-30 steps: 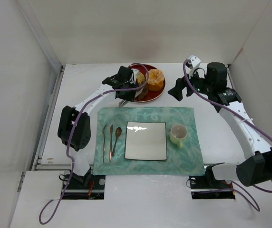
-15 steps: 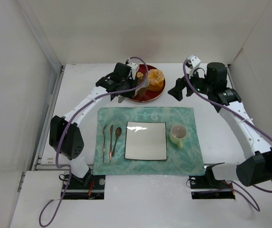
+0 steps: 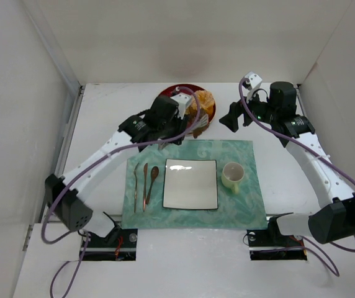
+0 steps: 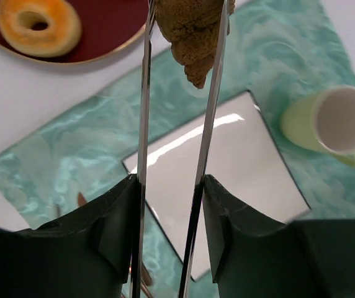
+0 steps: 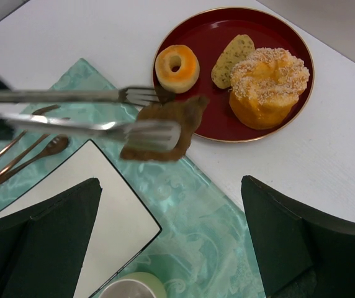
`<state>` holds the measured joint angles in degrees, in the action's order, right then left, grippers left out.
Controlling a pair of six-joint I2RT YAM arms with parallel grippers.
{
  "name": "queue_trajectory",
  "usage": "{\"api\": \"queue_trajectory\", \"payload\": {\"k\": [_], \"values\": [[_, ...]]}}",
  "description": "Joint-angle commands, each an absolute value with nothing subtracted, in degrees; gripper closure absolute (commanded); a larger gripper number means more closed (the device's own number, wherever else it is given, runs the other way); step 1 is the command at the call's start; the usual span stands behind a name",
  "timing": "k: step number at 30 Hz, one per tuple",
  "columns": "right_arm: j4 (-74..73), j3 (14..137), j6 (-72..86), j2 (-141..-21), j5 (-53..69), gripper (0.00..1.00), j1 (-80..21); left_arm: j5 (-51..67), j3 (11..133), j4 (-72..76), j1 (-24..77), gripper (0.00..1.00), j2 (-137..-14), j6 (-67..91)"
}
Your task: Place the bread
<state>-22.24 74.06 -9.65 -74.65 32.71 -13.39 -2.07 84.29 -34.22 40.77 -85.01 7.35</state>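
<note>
White arm links, black joints — looping purple cables

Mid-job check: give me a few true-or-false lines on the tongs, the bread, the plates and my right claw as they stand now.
1. The left claw grips metal tongs that pinch the dark brown croissant-shaped bread. True.
2. The bread lies on the square glossy plate. False: that plate is bare, and the bread hangs in the tongs.
3. The right claw is open and holds nothing. True.
4. The golden ring doughnut sits on the green mat. False: it lies on the round red plate.
5. The pale green cup stands on the mat beside the square plate. True.
</note>
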Motion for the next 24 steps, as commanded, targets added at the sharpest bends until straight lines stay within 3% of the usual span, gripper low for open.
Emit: {"api": "queue_trajectory", "payload": {"k": [1,12,24], "values": [[-19.1,73.9,-9.9,-72.5,32.2,0.0,-13.0,-2.5,82.3,-36.8,45.1,0.84,-76.7,11.6],[-19.1,73.9,-9.4,-72.0,31.1,0.0,-13.0,-3.1,68.3,-40.8,55.4,0.84,-67.0,20.7],[-18.5,73.9,-9.4,-72.0,30.6,0.0,-12.5,1.5,63.0,-36.6,55.9,0.82,-71.1,20.2]]}}
